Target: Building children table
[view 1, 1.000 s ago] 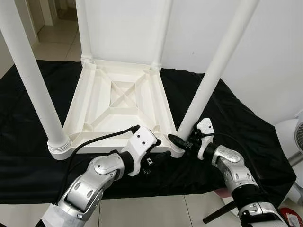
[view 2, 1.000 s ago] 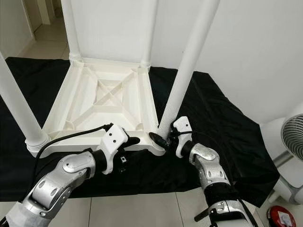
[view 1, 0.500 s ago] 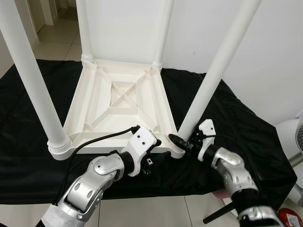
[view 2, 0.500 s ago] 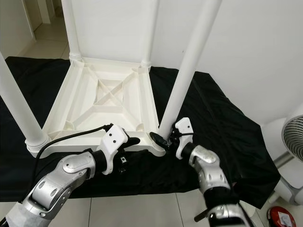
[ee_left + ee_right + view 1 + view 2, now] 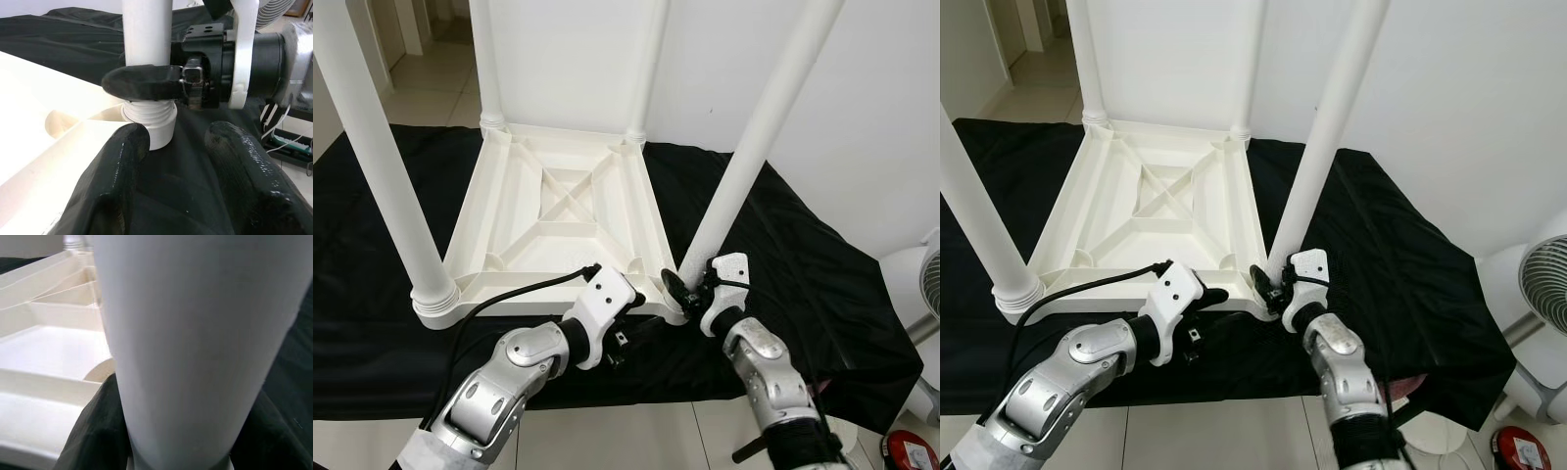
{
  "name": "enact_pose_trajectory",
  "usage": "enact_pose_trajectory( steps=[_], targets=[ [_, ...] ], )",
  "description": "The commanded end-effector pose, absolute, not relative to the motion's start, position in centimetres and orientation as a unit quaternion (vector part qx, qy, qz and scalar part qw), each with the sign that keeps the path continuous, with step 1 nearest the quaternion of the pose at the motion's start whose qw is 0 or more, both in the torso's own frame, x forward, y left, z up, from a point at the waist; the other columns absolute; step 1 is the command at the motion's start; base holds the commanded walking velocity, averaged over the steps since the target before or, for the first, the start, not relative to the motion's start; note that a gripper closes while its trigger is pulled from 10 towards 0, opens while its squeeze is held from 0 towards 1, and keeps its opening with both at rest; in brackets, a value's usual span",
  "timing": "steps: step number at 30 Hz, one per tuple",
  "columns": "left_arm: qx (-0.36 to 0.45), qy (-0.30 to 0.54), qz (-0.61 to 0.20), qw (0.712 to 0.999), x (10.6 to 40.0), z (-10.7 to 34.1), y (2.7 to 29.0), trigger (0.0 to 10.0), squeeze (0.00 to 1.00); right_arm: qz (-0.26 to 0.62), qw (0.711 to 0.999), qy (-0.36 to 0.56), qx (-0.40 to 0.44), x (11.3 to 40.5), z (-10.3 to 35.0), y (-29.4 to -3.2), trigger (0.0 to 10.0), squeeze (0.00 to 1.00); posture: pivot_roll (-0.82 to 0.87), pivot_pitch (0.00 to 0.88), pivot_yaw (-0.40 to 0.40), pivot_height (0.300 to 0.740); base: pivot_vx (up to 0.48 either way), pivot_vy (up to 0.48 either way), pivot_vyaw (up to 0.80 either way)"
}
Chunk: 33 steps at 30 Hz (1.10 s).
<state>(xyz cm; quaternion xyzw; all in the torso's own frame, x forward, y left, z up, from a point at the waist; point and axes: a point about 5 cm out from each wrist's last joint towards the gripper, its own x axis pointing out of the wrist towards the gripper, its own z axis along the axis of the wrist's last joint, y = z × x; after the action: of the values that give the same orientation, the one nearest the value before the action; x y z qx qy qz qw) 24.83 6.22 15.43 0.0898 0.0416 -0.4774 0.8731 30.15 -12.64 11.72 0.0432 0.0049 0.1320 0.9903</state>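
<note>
A white plastic children's table (image 5: 558, 211) lies upside down on a black cloth (image 5: 822, 284), all four legs pointing up. My right gripper (image 5: 685, 289) is shut on the near right leg (image 5: 754, 137), just above its threaded base (image 5: 149, 122). In the right wrist view the black fingers (image 5: 90, 435) sit on either side of that leg (image 5: 186, 333). My left gripper (image 5: 641, 328) is open and low over the cloth at the table's front edge. It points at the same leg base, and nothing is between its fingers (image 5: 122, 186).
The near left leg (image 5: 382, 166) and two far legs (image 5: 487, 69) stand upright. A white fan (image 5: 1542, 294) and a red object (image 5: 1523, 452) are on the tiled floor to the right. A white wall rises behind the table.
My right forearm has swung leftwards, in under its gripper, which stays around the leg base. The left arm has barely moved.
</note>
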Motion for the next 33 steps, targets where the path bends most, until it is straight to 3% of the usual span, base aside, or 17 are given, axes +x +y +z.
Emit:
enact_pose_trajectory(
  steps=[1, 12, 13, 14, 15, 28, 29, 30, 33],
  targets=[
    [0.088, 0.041, -0.490, 0.866, 24.4, 15.5, 6.0, 10.0, 0.00, 0.085, 0.995, 0.025, 0.040, 29.9, 11.3, -13.1, 10.0, 0.00, 0.01, 0.000, -0.135, 0.740, 0.000, 0.000, 0.00],
    [0.088, 0.040, -0.490, 0.867, 24.5, 15.6, 6.0, 10.0, 0.00, 0.065, 0.998, 0.017, 0.021, 28.8, 12.3, -11.0, 10.0, 0.00, 0.02, 0.000, -0.140, 0.740, 0.000, 0.000, 0.00],
    [0.089, 0.040, -0.490, 0.866, 24.5, 15.6, 6.0, 10.0, 0.00, 0.064, 0.998, 0.018, 0.022, 28.8, 12.3, -11.1, 10.0, 0.35, 0.02, 0.000, -0.138, 0.740, 0.000, 0.000, 0.00],
    [0.089, 0.040, -0.490, 0.866, 24.5, 15.6, 6.0, 10.0, 0.00, 0.064, 0.998, 0.018, 0.022, 28.8, 12.3, -11.1, 10.0, 0.35, 0.02, 0.000, -0.138, 0.740, 0.000, 0.000, 0.00],
    [0.089, 0.040, -0.491, 0.866, 24.5, 15.6, 5.9, 10.0, 0.00, 0.063, 0.997, 0.021, 0.024, 28.8, 12.3, -11.3, 10.0, 1.00, 0.02, 0.000, -0.139, 0.740, 0.000, 0.000, 0.00],
    [0.092, 0.041, -0.491, 0.865, 24.5, 15.5, 6.0, 10.0, 0.00, 0.122, 0.992, -0.002, -0.009, 28.7, 13.0, -13.1, 10.0, 1.00, 0.02, 0.000, -0.140, 0.740, 0.000, 0.000, 0.00],
    [0.093, 0.040, -0.491, 0.865, 24.5, 15.5, 6.1, 10.0, 0.00, 0.135, 0.991, -0.005, -0.006, 28.7, 13.1, -13.5, 10.0, 0.88, 0.03, 0.000, -0.141, 0.740, 0.000, 0.000, 0.00],
    [0.093, 0.040, -0.490, 0.866, 24.5, 15.5, 6.1, 10.0, 0.00, 0.150, 0.989, -0.008, -0.007, 28.8, 13.2, -14.0, 10.0, 0.00, 0.03, 0.000, -0.141, 0.740, 0.000, 0.000, 0.00],
    [0.093, 0.040, -0.490, 0.866, 24.5, 15.6, 6.1, 10.0, 0.00, 0.170, 0.985, -0.010, -0.007, 28.8, 13.3, -14.6, 10.0, 0.00, 0.03, 0.000, -0.141, 0.740, 0.000, 0.000, 0.00]
  ],
)
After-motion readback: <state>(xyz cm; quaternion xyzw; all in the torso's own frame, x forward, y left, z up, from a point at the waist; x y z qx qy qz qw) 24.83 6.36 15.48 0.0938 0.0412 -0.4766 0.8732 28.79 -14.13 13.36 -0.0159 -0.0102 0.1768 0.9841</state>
